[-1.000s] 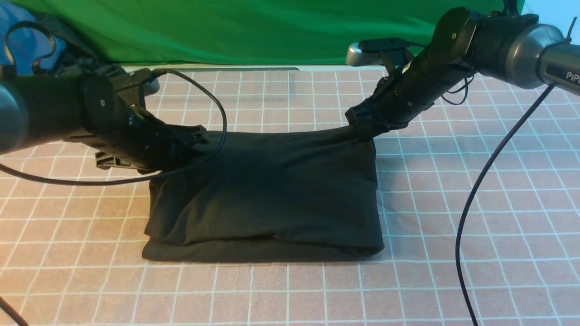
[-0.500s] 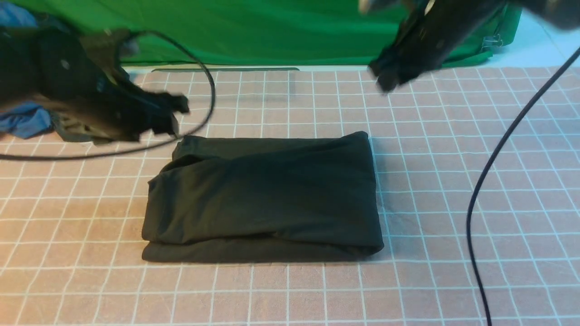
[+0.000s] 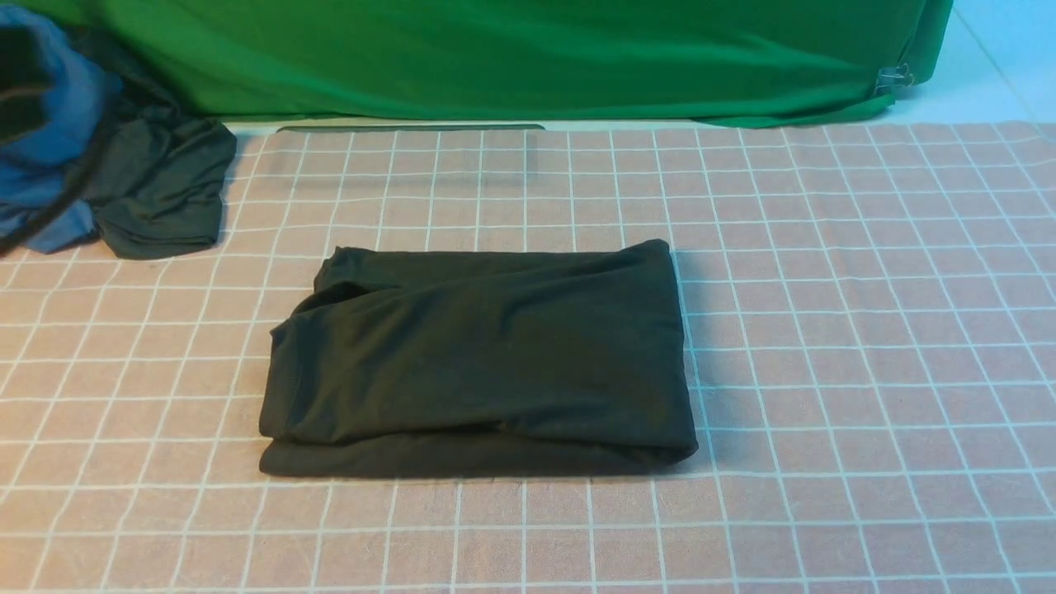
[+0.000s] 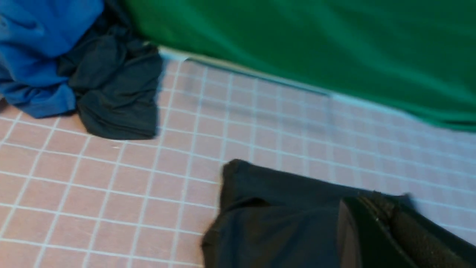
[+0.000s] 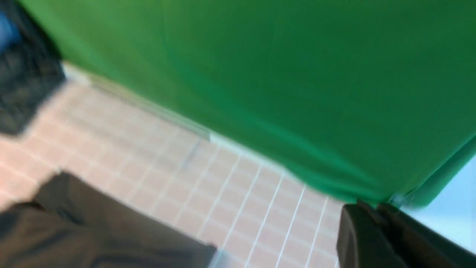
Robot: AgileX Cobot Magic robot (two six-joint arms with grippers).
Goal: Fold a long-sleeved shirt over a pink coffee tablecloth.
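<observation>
No legible text, label, brand, number or sign in any view. Folded long-sleeved shirt (image 3: pixel 483 363) lying with plain black fabric uppermost, no lettering or logo exposed. Pink coffee tablecloth (image 3: pixel 825 330) marked only by a thin white grid. Green cloth (image 3: pixel 495 58), blue garment (image 3: pixel 49 124) and dark garment (image 3: pixel 165 190) likewise unprinted.

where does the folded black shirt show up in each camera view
Front view: the folded black shirt lies in the middle, on the pink checked cloth.
Left wrist view: one corner of it fills the lower middle, partly behind the fingers.
Right wrist view: blurred, in the lower left corner.
Shared landmark: the green cloth along the far edge, seen in all three.
</observation>
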